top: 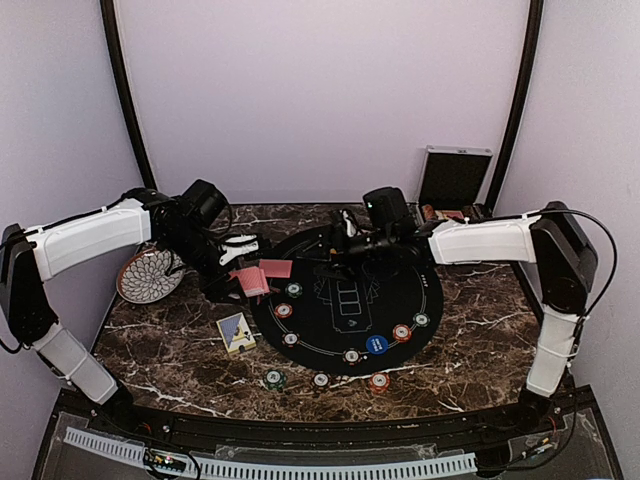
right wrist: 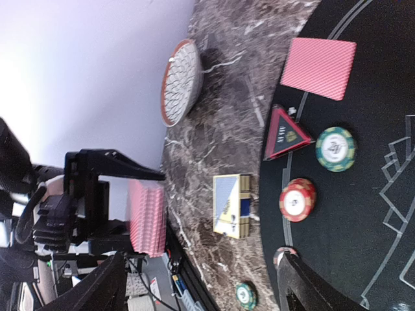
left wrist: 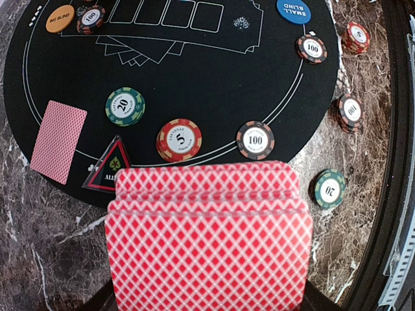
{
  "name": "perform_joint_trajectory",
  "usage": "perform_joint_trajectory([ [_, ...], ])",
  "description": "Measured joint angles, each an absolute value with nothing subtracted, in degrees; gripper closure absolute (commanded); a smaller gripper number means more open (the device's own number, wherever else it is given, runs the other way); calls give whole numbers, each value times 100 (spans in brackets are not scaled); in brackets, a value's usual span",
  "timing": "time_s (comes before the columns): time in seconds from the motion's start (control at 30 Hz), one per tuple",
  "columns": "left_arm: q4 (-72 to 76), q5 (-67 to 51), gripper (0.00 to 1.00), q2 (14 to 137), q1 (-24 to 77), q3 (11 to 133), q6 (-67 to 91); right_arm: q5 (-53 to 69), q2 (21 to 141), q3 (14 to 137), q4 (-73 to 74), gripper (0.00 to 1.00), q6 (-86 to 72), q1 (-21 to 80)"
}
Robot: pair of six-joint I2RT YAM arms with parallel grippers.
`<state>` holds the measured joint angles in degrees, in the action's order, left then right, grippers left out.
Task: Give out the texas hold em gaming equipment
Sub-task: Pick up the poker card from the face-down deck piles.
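My left gripper [top: 243, 272] is shut on a deck of red-backed cards [left wrist: 207, 240], held above the mat's left edge; the deck also shows in the right wrist view [right wrist: 147, 217]. One red-backed card [left wrist: 59, 140] lies face down on the black round mat [top: 350, 300], next to a triangular all-in marker [left wrist: 107, 168]. A green 20 chip [left wrist: 125, 106], a red 5 chip [left wrist: 179, 139] and a black 100 chip [left wrist: 255, 140] lie along the mat's line. My right gripper [top: 345, 242] is open and empty over the mat's far side, its fingers [right wrist: 310, 285] spread wide.
A patterned plate [top: 148, 275] stands at the left. A blue and yellow card box [top: 236, 332] lies on the marble. A silver case [top: 452, 180] stands open at the back right. More chips [top: 274, 378] lie along the near edge, off the mat.
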<state>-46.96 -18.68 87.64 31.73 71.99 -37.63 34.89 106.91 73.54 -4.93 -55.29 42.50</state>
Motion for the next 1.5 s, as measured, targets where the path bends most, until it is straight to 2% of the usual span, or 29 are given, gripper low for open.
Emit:
perform_joint_trajectory([
  [0.33, -4696, -1874, 100, 8764, 3173, 7295, -3723, 4014, 11288, 7555, -1509, 20, -6202, 4764],
  [1.5, -4703, -1927, 100, 8792, 3173, 7411, -3708, 4543, 12702, 8949, -2432, 20, -7135, 5273],
])
